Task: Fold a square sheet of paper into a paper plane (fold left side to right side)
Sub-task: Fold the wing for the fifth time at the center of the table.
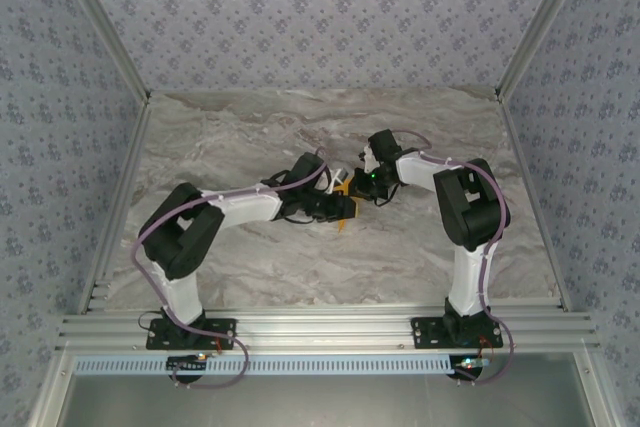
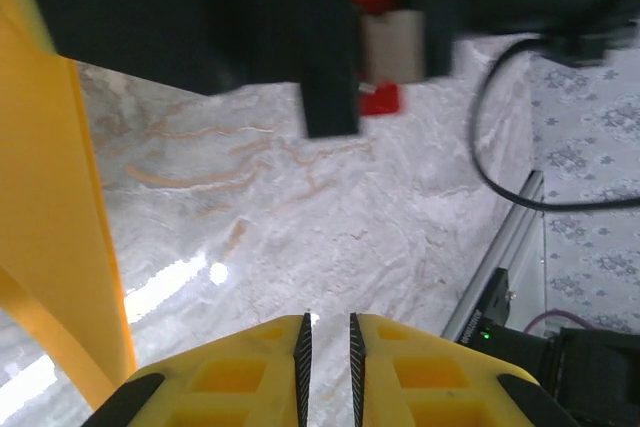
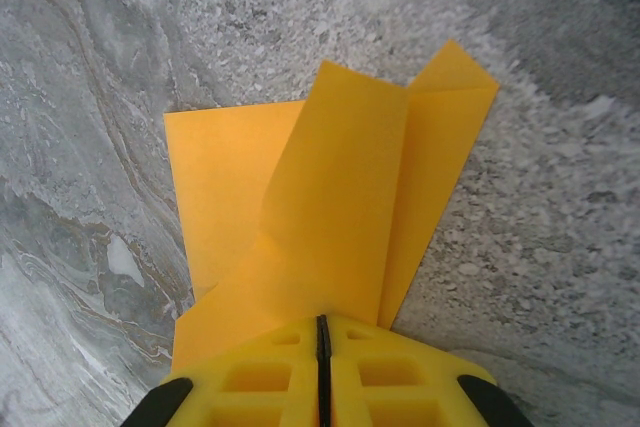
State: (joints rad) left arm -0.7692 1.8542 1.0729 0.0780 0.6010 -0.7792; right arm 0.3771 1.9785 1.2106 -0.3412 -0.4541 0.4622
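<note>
A thin, matte, bright-orange sheet of paper (image 3: 330, 217) sits near the middle of the grey-white marbled tabletop (image 3: 100, 47), no longer lying flat. In the right wrist view, its left part rests on the stone with a straight far edge. A broad flap curves up from that part towards the camera. To the right, a narrower layer runs alongside the flap with a crease line across it, ending in a pointed corner at the far right. The surface is plain and unmarked.

The right pincer (image 3: 322, 322) has yellow fingers (image 3: 400, 377) pressed together to a thin dark line. The raised flap runs straight in between them, so it is pinching the paper's near edge.

From above, only slivers of the sheet (image 1: 342, 188) show where the two arms meet over the tabletop (image 1: 250, 137). The right pincer (image 1: 358, 190) comes in from the right and the left pincer (image 1: 350, 209) from the left, just beside each other.

In the left wrist view, the left pincer (image 2: 327, 322) has its ribbed black pads (image 2: 303, 367) standing narrowly apart. Bare tabletop (image 2: 300, 227) shows through the slit and nothing is caught between them. The sheet (image 2: 60, 197) rises as a tall orange band along the left edge of that view, beside the yellow fingers. I cannot tell whether it touches them. A dark, blurred piece of machinery with red parts (image 2: 340, 47) hangs over the far side.
</note>
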